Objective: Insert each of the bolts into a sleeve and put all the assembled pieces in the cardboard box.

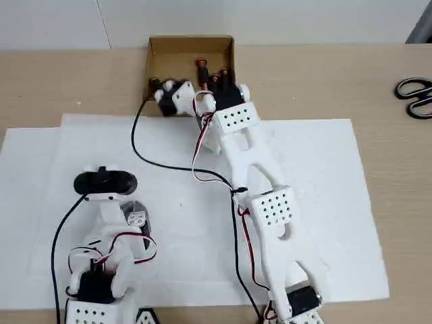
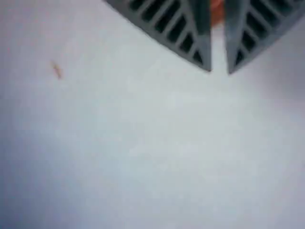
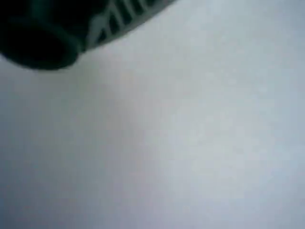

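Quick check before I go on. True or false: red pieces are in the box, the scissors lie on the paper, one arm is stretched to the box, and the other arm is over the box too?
1. Red pieces lie inside the cardboard box. True.
2. The scissors lie on the white paper. False: they lie on the bare table, off the paper, at the edge of the high view.
3. One arm stretches across the paper to the box. True.
4. The other arm is over the box too. False: it is folded up over the near part of the paper, well short of the box.
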Robot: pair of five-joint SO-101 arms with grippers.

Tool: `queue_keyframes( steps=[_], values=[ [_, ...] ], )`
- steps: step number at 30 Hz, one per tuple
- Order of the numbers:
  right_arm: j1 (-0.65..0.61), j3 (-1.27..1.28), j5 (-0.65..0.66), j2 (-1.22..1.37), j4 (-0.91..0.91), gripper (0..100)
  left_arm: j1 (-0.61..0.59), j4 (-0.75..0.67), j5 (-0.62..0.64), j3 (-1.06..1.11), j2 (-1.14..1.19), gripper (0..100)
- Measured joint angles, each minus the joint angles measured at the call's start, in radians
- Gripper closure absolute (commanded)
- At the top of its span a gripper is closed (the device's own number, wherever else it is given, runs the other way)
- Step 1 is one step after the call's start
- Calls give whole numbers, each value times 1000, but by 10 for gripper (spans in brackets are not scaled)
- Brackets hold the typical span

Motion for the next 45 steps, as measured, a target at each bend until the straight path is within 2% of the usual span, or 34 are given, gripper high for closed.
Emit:
queue_keyframes(
  steps=[5,9,13,17,25,32,37,45],
  values=[
    [20,-8,-110,-123,8,996,0,-23,89,-133,0,989],
    [98,35,-180,-199,9,996,0,-21,100,-256,2,991],
    [170,235,-253,-325,9,995,0,20,100,-393,0,992],
    [199,486,-284,-493,9,995,-2,100,100,-545,107,992],
    [206,918,-288,-760,8,994,-2,311,244,-1011,548,993],
    [295,1168,-288,-925,5,994,-2,499,368,-1347,907,993],
    [419,1335,-261,-1056,-8,994,-2,652,450,-1422,1085,993],
    [640,1636,-141,-1310,-86,994,-135,672,543,-1392,1260,993]
  ],
)
